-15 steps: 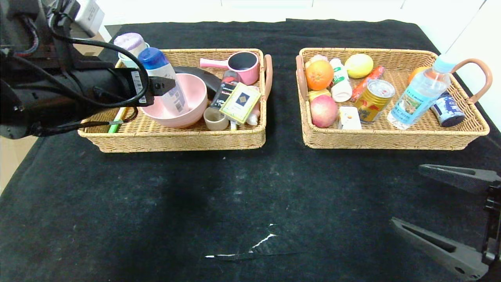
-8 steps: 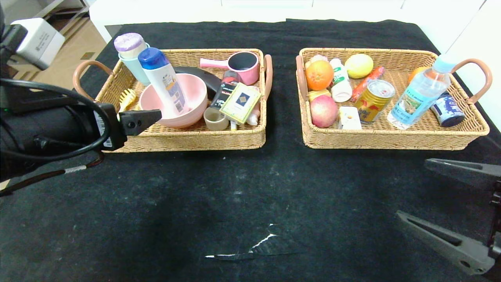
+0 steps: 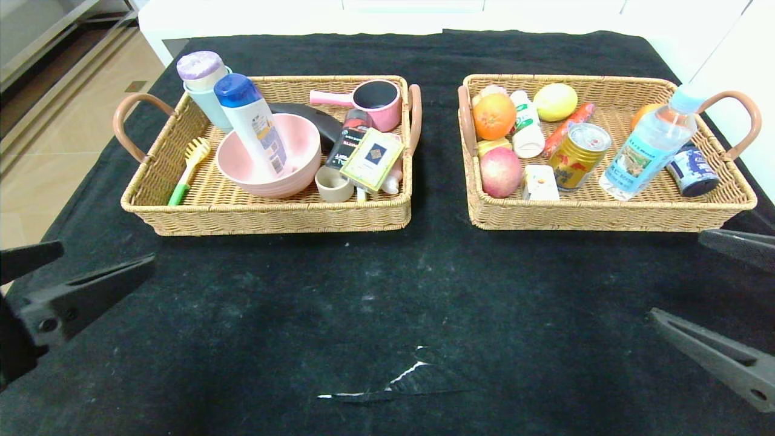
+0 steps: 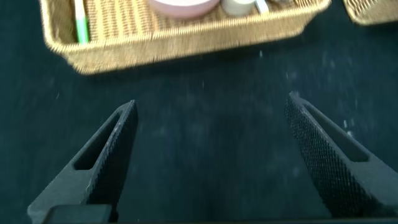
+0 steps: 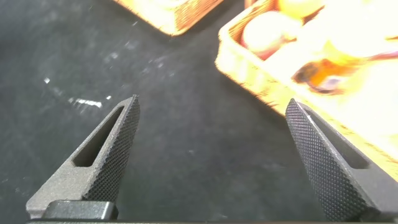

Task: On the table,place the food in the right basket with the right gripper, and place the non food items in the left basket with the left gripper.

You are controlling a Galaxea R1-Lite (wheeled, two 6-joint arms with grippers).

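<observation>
While both hang above the table (image 3: pixel 387 290), left end effector (image 4: pixel 211 158) and right end effector (image 5: pixel 214 155) wide open, empty.

- Indoor staged test room, lab-like, not a lived-in home.
- Desk (image 3: pixel 387 290) under scuffed black cloth, beneath both end effectors.
- Two matching wicker baskets (image 3: pixel 266 212) hold sorted household props and groceries.
- Beige tiled floor (image 3: pixel 54 151) beyond the left end effector (image 3: pixel 66 278).
- Plain white wall (image 3: pixel 738 91) past the right end effector (image 3: pixel 726 303).
</observation>
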